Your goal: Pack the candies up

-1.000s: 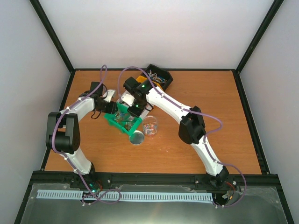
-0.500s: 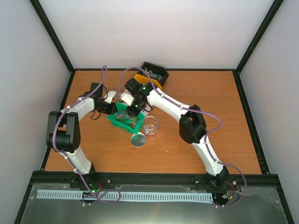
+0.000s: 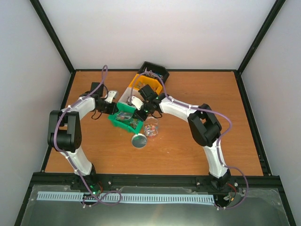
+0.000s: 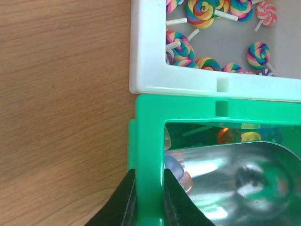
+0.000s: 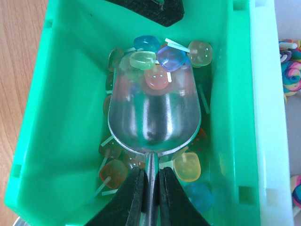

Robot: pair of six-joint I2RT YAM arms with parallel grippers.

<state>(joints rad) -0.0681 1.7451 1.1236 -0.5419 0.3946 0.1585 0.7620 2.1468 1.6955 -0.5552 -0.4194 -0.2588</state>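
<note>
The candies [image 5: 157,75] are small translucent sweets in mixed colours on short white sticks, lying in a green bin [image 5: 56,94]. My right gripper [image 5: 150,172] is shut on the thin handle of a metal scoop [image 5: 153,115]. The scoop's bowl rests among the candies, and a few of them sit at its front lip. My left gripper [image 4: 150,172] is shut on the green bin's side wall [image 4: 150,141], one finger inside and one outside. From above, both grippers, left [image 3: 112,109] and right [image 3: 140,113], meet at the green bin [image 3: 123,123].
A white bin [image 4: 150,61] of swirl lollipops [image 4: 202,9] touches the green bin's far side. A clear jar [image 3: 151,127] and its round silver lid [image 3: 138,140] stand just right of the green bin. A yellow bin [image 3: 136,81] and a black bin [image 3: 155,71] sit behind.
My left gripper has closed on the green bin's wall. The right arm has swung lower and brought the scoop down into the bin, uncovering the yellow bin behind it.
</note>
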